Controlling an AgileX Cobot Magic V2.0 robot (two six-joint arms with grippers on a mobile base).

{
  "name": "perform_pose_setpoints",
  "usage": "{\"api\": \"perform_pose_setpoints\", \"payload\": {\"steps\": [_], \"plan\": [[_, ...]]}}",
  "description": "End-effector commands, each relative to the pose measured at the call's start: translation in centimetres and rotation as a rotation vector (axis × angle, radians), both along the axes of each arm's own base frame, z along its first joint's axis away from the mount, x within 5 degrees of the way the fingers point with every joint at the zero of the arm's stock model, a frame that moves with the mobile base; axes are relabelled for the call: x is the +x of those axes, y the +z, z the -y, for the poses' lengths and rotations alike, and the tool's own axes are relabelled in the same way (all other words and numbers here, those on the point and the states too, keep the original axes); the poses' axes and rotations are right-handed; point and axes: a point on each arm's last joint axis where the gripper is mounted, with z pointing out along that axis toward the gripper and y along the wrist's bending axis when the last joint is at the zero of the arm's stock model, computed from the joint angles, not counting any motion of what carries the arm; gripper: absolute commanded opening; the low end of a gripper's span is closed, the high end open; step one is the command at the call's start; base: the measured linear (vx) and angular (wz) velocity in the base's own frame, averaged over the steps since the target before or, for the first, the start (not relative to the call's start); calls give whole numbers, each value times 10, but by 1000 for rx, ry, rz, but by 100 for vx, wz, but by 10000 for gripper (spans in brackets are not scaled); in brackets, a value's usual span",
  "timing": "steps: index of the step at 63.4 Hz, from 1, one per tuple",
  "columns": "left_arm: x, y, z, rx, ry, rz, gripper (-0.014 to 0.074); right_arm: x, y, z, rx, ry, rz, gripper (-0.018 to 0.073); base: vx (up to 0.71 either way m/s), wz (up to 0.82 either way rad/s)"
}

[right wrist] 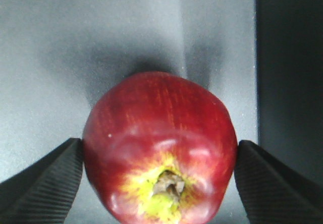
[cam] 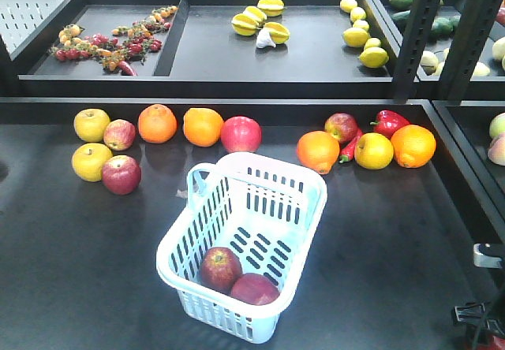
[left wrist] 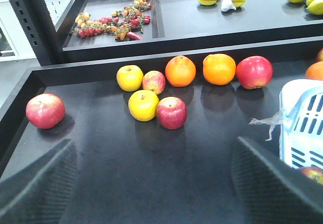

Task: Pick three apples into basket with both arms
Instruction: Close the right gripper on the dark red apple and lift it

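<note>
- basket (cam: 317, 195): 1, lower centre of the front view
- dark red apples in the basket: 2 (cam: 221, 268) (cam: 254, 289)
- dark red apple (right wrist: 159, 148) filling the right wrist view: 1
- red apples loose on the table, front view: 4 (cam: 119, 134) (cam: 121, 174) (cam: 241, 134) (cam: 341, 127)
- extra red apple (left wrist: 45, 110) at far left of the left wrist view: 1
- yellow apples, left of the front view: 2 (cam: 91, 124) (cam: 91, 161)
- oranges: 4 (cam: 157, 123) (cam: 203, 126) (cam: 318, 151) (cam: 413, 145)
- yellow round fruit (cam: 373, 150) on the right, kind unclear: 1
- red bell pepper (cam: 389, 121): 1
- red chili (cam: 349, 147): 1
- starfruit (cam: 271, 5) on the top shelf: 4
- garlic bulb (cam: 266, 39): 1
- lemons (cam: 373, 57) at upper right: about 6, hard to separate
</note>
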Motion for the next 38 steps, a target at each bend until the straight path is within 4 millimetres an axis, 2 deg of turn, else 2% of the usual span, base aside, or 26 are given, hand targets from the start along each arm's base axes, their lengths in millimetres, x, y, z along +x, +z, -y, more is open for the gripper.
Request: {"api": "perform_pose_setpoints", "payload": {"steps": [1, 21, 31, 38], "plan": [[1, 13, 1, -9, -13, 81, 589, 7, 7, 3, -14, 8, 61, 533, 0, 0], [1, 13, 1, -9, -13, 81, 589, 7, 7, 3, -13, 7, 57, 324, 0, 0], [1, 13, 1, -9, -13, 81, 589, 6, 10, 3, -10, -3, 35, 305, 0, 0], [1, 13, 1, -9, -13, 81, 589, 12, 26, 5, -20, -15, 46, 305, 0, 0]]}}
